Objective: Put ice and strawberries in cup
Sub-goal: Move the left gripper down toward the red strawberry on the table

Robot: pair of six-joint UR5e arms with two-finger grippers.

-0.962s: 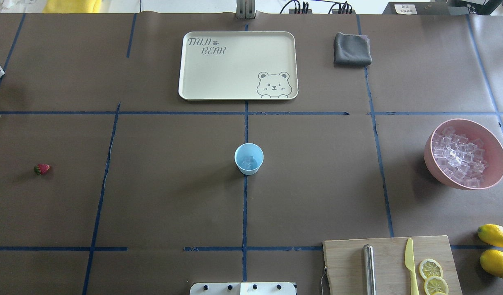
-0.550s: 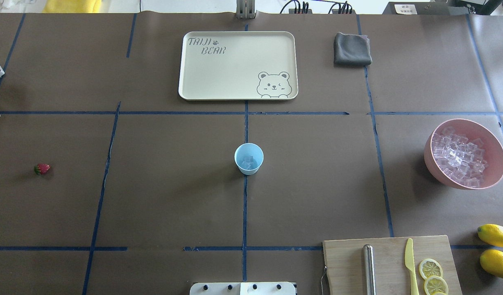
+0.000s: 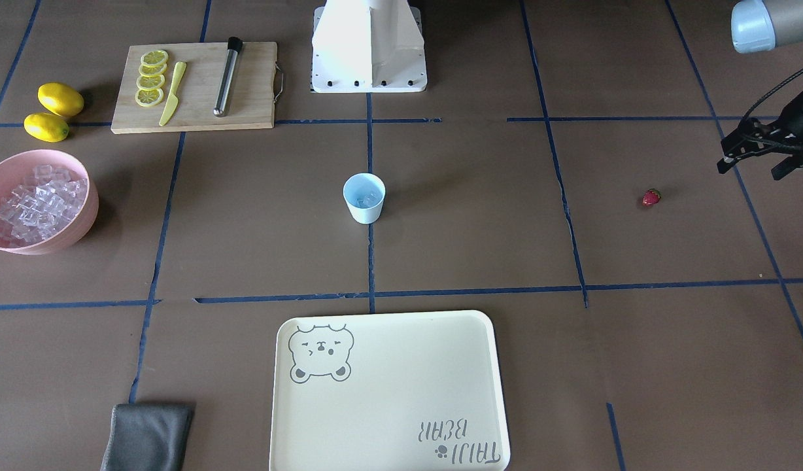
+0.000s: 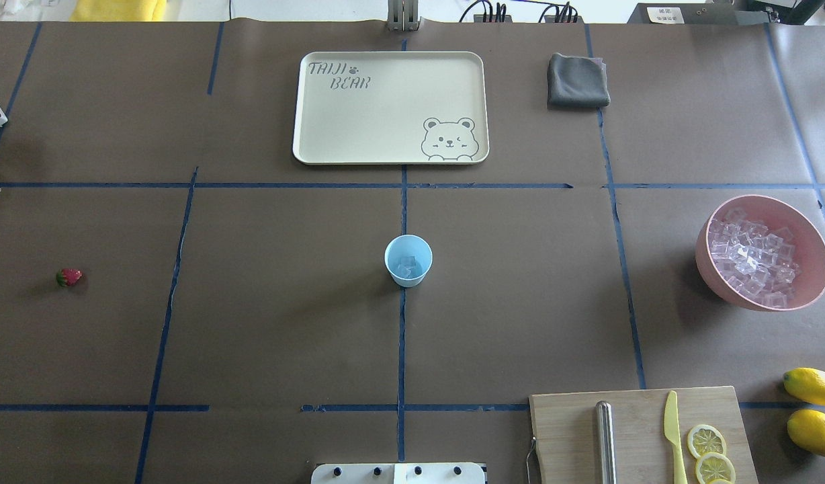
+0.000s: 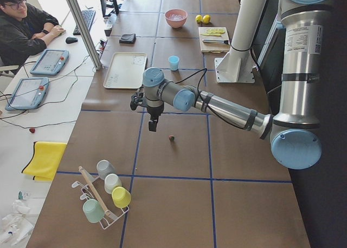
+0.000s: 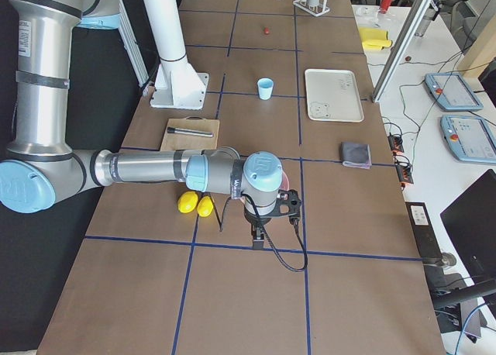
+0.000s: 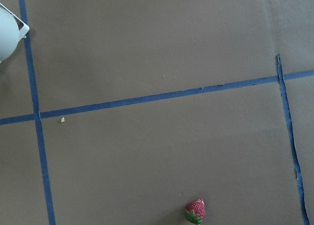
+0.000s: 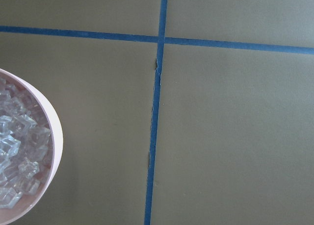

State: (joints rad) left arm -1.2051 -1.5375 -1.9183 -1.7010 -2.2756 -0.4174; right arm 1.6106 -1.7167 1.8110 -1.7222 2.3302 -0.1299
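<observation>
At the far left edge of the overhead view only a sliver of the left gripper (image 5: 153, 123) shows. From the left-end camera it hangs pointing down over the counter (image 4: 265, 323), above and to the left of the strawberry (image 4: 68, 277), apart from it. It is open. The strawberry lies alone on the brown counter at the middle left of the overhead frame, and it sits at the bottom edge of the left wrist picture.

At the top centre lies a cream tray (image 4: 385, 114) printed with a bear. Below it, in the middle of the frame on a blue tape line, the light blue cup (image 4: 408, 252) stands upright with a few cubes of ice (image 4: 406, 267) inside.

Right of the tray, a folded grey cloth (image 4: 578, 82). At the lower right, a wooden cutting board (image 4: 567, 437) carries a metal rod (image 4: 605, 444), a yellow knife (image 4: 673, 437) and lemon slices (image 4: 707, 441).

At the middle right, a pink bowl (image 4: 814, 259) holds a pile of ice. Two lemons (image 4: 813, 386) lie at the lower right edge.

The right gripper (image 6: 259, 239) shows only from the right-end camera, pointing down, just beside the bowl; I cannot tell its state.
</observation>
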